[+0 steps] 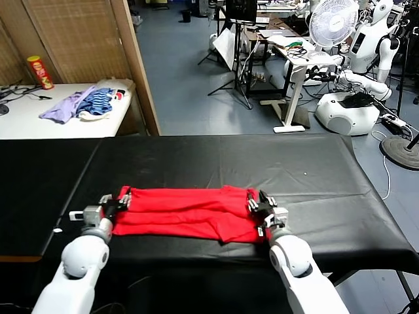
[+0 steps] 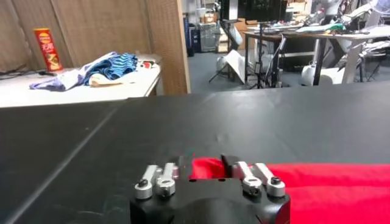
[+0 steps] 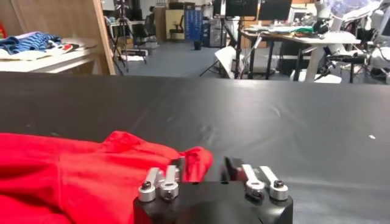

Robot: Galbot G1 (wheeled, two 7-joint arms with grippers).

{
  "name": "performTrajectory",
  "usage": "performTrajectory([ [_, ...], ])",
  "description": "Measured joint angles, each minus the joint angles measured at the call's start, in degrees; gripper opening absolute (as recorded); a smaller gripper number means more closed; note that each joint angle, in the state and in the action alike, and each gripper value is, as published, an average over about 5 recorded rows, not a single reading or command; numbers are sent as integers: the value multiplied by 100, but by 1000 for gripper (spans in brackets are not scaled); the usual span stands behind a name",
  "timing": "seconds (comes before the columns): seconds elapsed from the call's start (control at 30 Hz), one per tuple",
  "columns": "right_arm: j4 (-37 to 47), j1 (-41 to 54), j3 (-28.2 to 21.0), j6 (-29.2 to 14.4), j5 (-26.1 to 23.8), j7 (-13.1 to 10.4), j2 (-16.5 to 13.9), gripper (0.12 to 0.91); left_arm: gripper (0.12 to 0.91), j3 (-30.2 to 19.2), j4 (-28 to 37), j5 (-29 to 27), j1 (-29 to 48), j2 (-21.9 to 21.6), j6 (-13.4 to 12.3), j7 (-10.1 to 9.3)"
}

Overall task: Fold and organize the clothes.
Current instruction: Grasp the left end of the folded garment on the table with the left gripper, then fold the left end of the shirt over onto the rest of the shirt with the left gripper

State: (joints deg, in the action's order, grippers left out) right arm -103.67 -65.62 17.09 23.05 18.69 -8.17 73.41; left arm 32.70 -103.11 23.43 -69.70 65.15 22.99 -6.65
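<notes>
The red T-shirt (image 1: pixel 186 212) lies on the black table (image 1: pixel 216 160) as a long flat band folded lengthwise, near the front edge. My left gripper (image 1: pixel 120 201) rests at the band's left end. In the left wrist view the left gripper (image 2: pixel 204 163) is open, and a red corner of the T-shirt (image 2: pixel 317 185) lies between its spread fingers. My right gripper (image 1: pixel 260 207) sits at the band's right end. Seen from the right wrist, the right gripper (image 3: pixel 205 164) stands open too. A small flap of the T-shirt (image 3: pixel 73 176) lies by one finger, with a gap to the other.
A white side table (image 1: pixel 39 121) at the back left holds a lilac garment (image 1: pixel 62 108), a blue-striped garment (image 1: pixel 98 101) and a red can (image 1: pixel 40 72). A wooden partition (image 1: pixel 137 65) stands behind it. Past the table are a fan (image 1: pixel 334 23), desks and a white robot (image 1: pixel 363 72).
</notes>
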Motion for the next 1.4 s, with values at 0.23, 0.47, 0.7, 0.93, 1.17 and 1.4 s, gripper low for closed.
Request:
performTrajectory([
  [0.23,-353,-192,14,29,64,15,-36,798,796,263,-334,665,-446,85,152,-125],
  [0.47,-432,-188,-32,34,64,29,-47,798,797,326,-406,651,-872,362,90,-39],
  [0.7,-438,-210,-21,-7,49,48,-56,798,532,280,-374,262,-934,627,-48,40],
  [0.93,-487,-242,7,-26,33,50,-28,798,188,206,-313,-162,-857,723,-96,47],
  [1.17,-649,-278,78,65,34,3,-34,798,162,327,-172,-1041,-889,468,-251,-9],
  [1.4,-800,-385,91,103,21,-7,9,798,159,779,-94,-1662,-1123,-462,-408,-47],
])
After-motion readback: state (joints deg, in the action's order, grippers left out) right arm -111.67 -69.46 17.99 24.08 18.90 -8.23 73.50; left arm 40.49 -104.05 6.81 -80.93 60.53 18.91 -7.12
